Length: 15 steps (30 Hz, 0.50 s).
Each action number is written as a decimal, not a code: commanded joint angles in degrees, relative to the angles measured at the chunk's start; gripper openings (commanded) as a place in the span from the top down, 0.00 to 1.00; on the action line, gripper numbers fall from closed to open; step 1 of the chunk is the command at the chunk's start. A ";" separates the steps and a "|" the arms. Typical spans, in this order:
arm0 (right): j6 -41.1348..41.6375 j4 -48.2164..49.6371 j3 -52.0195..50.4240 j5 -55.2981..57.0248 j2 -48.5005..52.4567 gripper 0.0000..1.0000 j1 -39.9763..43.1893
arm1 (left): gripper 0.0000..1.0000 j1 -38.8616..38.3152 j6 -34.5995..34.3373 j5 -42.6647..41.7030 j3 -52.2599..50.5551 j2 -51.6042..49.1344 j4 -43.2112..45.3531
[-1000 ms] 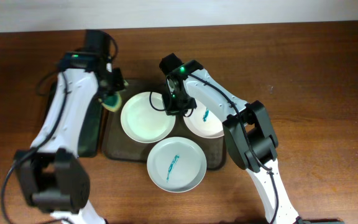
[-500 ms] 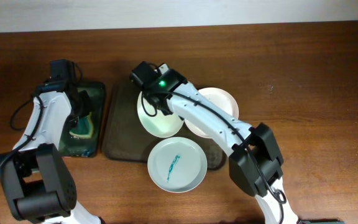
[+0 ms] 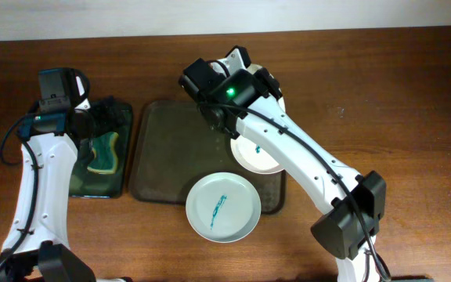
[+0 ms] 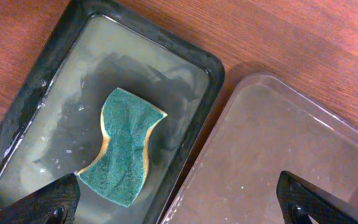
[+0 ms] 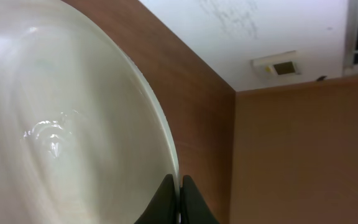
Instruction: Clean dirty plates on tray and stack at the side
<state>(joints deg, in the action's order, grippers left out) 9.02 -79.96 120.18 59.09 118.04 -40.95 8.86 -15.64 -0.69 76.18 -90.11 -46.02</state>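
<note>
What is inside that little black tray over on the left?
A green sponge lies flat inside the black tray, on a wet-looking, streaky bottom. Nothing else shows in it. The patch beneath the sponge is covered.

So the left arm (image 3: 37, 180) runs up along the left edge of the surface, left claw (image 4: 179, 202) pointing down, jaws wide apart and holding nothing. The right arm (image 3: 304, 157) stretches diagonally from the near right corner toward the middle of the far edge, right claw (image 5: 176, 193) pinched tight on a plate (image 5: 73, 124) rim.
</note>
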 commanded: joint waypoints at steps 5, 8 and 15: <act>18.51 -10.93 0.79 9.11 -1.31 0.96 -0.66 | 0.01 0.31 0.09 -0.63 0.94 0.66 0.07; 18.25 -12.33 0.79 9.11 -1.31 0.96 -0.66 | 0.01 0.31 0.09 -0.63 0.94 0.66 0.07; 18.32 -14.27 0.79 9.11 -1.31 0.96 -0.66 | 0.01 0.31 0.09 -0.63 0.94 0.66 0.07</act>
<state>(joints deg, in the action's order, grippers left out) 26.00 -94.11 120.31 66.02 118.04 -41.34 8.88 -15.62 -0.69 76.18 -90.11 -46.02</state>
